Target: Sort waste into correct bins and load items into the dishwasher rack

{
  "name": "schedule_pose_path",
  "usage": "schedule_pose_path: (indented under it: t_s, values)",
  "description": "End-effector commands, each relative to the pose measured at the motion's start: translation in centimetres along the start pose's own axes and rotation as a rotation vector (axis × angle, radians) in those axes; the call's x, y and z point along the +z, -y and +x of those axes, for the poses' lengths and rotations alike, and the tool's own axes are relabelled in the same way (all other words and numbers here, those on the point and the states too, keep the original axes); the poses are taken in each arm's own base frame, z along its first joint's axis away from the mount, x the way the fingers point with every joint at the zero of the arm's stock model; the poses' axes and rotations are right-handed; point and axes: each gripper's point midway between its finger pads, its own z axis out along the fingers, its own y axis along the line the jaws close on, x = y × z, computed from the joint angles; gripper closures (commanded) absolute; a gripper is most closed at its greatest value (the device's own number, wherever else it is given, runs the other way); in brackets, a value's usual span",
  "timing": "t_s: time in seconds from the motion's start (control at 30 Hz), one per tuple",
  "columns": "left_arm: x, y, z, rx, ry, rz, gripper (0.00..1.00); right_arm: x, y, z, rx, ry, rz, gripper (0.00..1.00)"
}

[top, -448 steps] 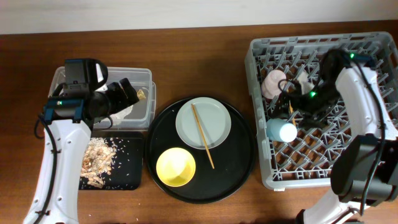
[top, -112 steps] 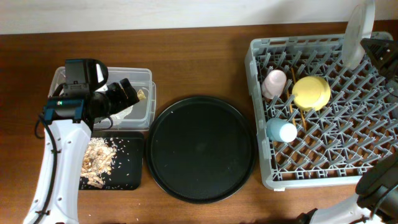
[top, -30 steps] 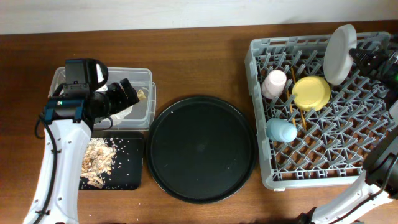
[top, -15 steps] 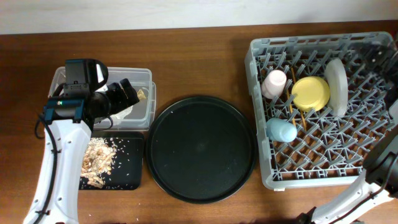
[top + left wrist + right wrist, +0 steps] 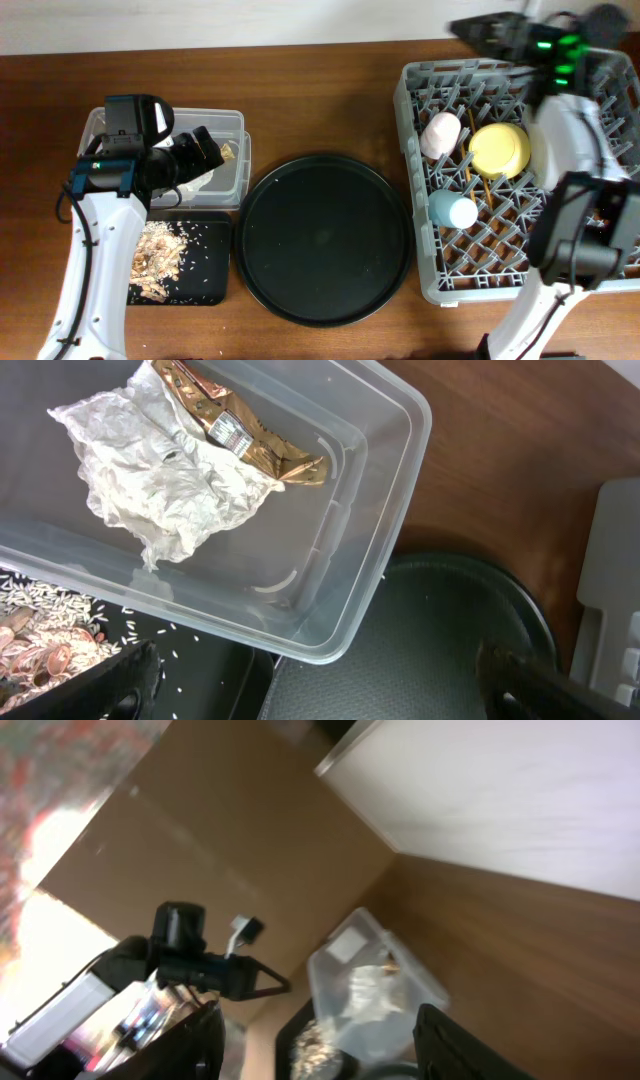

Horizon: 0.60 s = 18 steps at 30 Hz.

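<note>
We are reading the right gripper (image 5: 315,1038) as partly open with nothing between its fingers. It is raised above the far edge of the dishwasher rack (image 5: 430,290) and is blurring in the overhead view, so we are judging it to be in motion. The left gripper (image 5: 330,682) is wide apart and likewise empty, hovering over the clear plastic box (image 5: 400,480), where the tissue (image 5: 160,485) and the gold-brown wrapper (image 5: 245,435) are lying. The food scraps (image 5: 152,255) are sitting in the black rectangular tray (image 5: 205,272). In the rack, the pink cup (image 5: 440,133), yellow bowl (image 5: 500,148), light-blue cup (image 5: 452,210) and chopsticks (image 5: 469,172) are resting among the pegs. The white plate is hiding behind the right arm, so we cannot confirm its seating. The main hazard we are anticipating is a low sweep of the right arm across the rack, striking the bowl or a loosely leaning plate and tipping it off its pegs. A jolt is also threatening to slip the thin chopsticks through the lattice. On the left, an off-centre descent is risking contact with the box wall, shoving the box against the tray just beside it and scattering the scraps.
</note>
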Motion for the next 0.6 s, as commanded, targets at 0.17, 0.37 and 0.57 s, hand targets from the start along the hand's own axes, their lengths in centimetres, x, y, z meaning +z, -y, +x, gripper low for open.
schedule_pose_path:
  t_s: [0.17,0.37,0.57]
  values:
    - [0.1,-0.1,0.1,-0.008,-0.002,-0.007,0.01,5.9,7.6,-3.4,-0.095,0.321,0.449,0.38]
    - [0.1,-0.1,0.1,-0.008,-0.002,-0.007,0.01,2.3,11.2,3.2,-0.233,-0.016,0.833,0.28]
    - [0.1,-0.1,0.1,-0.008,-0.003,-0.008,0.01,-5.7,-1.0,5.8,-0.290,-0.258,1.171,0.01]
